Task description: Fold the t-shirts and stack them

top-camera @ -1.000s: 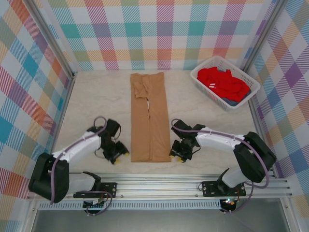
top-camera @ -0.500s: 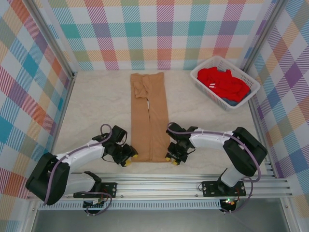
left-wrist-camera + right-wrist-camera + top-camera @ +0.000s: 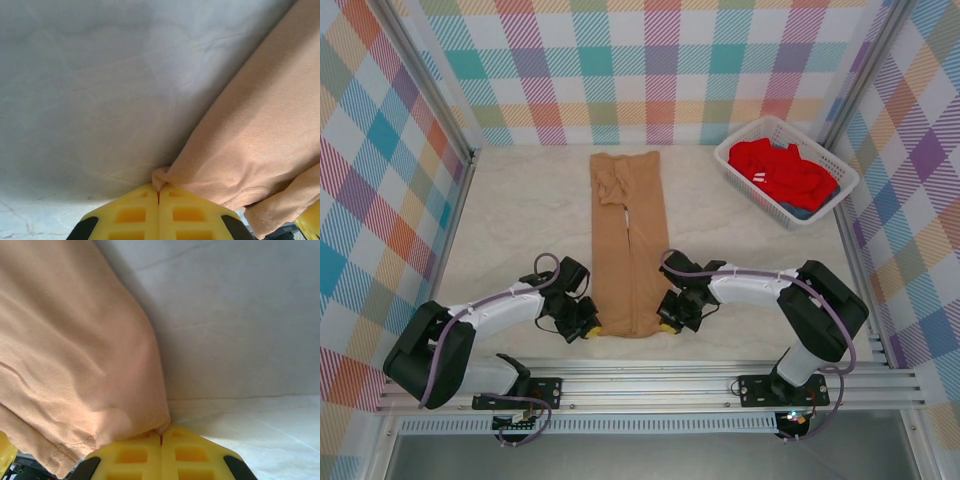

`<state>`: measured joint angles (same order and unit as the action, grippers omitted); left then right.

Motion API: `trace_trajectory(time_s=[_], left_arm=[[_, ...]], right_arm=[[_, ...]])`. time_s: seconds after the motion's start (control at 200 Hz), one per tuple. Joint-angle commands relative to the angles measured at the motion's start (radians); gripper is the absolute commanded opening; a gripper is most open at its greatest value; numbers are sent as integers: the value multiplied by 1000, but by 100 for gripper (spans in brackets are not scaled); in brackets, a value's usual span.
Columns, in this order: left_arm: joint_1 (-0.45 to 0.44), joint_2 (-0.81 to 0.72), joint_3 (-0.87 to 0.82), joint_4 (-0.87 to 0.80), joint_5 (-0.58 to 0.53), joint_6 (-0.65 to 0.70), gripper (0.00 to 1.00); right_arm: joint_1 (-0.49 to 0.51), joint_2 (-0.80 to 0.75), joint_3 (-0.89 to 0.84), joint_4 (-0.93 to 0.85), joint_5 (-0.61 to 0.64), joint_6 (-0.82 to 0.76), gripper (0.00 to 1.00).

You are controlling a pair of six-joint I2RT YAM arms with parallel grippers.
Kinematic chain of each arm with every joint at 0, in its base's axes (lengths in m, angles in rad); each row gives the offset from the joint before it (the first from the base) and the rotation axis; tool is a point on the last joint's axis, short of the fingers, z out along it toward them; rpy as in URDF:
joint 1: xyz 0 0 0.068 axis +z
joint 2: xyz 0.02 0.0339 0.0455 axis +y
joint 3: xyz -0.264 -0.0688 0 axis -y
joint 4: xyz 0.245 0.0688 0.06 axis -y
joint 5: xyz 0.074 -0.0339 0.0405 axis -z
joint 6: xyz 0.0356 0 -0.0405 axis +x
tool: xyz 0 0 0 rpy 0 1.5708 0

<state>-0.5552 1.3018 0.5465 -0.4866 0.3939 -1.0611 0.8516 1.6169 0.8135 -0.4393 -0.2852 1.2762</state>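
A tan-orange t-shirt [image 3: 629, 240], folded into a long narrow strip, lies down the middle of the table. My left gripper [image 3: 592, 329] is shut on its near left corner, where a small pinch of tan cloth [image 3: 161, 176] sits between the yellow fingers [image 3: 135, 210]. At the near right corner my right gripper [image 3: 665, 325] is shut too, the cloth's edge [image 3: 161, 427] nipped between its yellow fingers [image 3: 190, 452]. The bright red t-shirt [image 3: 780, 172] lies bunched in the basket at the back right.
The white lattice basket [image 3: 740, 145] stands at the back right corner, something blue showing under the red cloth. Plaid walls enclose the pale table [image 3: 520, 220] on three sides. A metal rail [image 3: 650, 385] runs along the near edge behind the arm bases.
Both grippers moved inward and down, reaching the tan strip's near corners and shutting on the cloth. The strip itself has not shifted.
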Motion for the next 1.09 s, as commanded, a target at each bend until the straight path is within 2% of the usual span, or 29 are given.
trace_trajectory(time_s=[0.0,0.195,0.27,0.355,0.49,0.655,0.925,1.09], left_arm=[[-9,-70,0,-27,-50,50,0],[-28,-238,-28,-184,20,62,0],[-26,-296,6,-213,-11,47,0],[-19,-288,67,-208,-50,33,0],[43,-198,159,-175,-101,40,0],[166,-53,273,-92,-87,54,0],[310,247,607,-113,-82,166,0],[357,432,763,-110,-79,196,0]], right_arm=[[4,-26,1,-22,12,-49,0],[24,-113,-4,-128,-45,-77,0],[22,-154,-3,-142,-42,-61,0],[-2,-167,27,-162,-36,-64,0],[-76,-131,115,-196,-33,-116,0],[-189,-25,291,-224,-74,-208,0],[-336,239,646,-294,-92,-316,0],[-394,424,859,-315,-113,-355,0]])
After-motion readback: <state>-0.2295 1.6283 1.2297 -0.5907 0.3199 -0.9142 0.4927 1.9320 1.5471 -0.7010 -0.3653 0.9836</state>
